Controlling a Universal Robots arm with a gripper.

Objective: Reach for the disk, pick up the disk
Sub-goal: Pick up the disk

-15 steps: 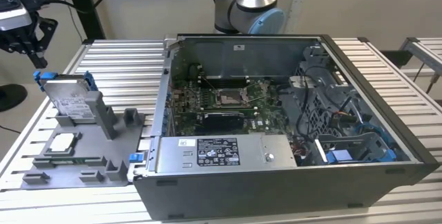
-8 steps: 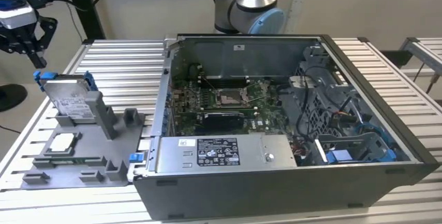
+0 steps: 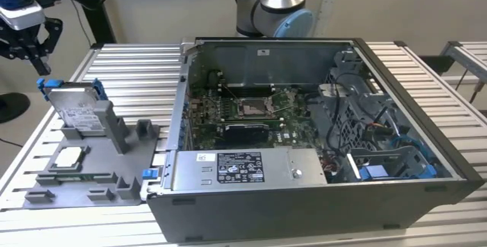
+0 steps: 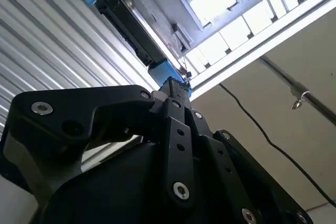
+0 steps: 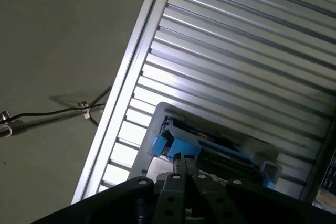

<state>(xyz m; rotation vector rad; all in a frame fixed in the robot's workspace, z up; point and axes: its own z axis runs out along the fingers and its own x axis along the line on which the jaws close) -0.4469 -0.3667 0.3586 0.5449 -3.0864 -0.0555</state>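
Silver-grey rectangular metal disk in blue plastic rails (image 3: 76, 109) stands on edge in a grey plastic holder (image 3: 84, 187) in the exterior view, its top rail exposed for gripping, with the black gripper (image 3: 36, 60) above it, apart. In the second wrist view the disk (image 4: 134, 17) lies beyond the gripper (image 4: 176, 85), whose fingers are pressed together and empty. The first wrist view shows the same, with the gripper (image 5: 182, 162) aimed at the disk (image 5: 178, 145).

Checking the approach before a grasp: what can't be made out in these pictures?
- Lower edge of the disk: in the exterior view, hidden behind the posts of the grey holder.
- Gap between the hand and the disk: in the first wrist view, the hand's own black body overlaps the disk's near side.
- Wrist above the hand: in the exterior view, cut off by the picture's top-left edge.
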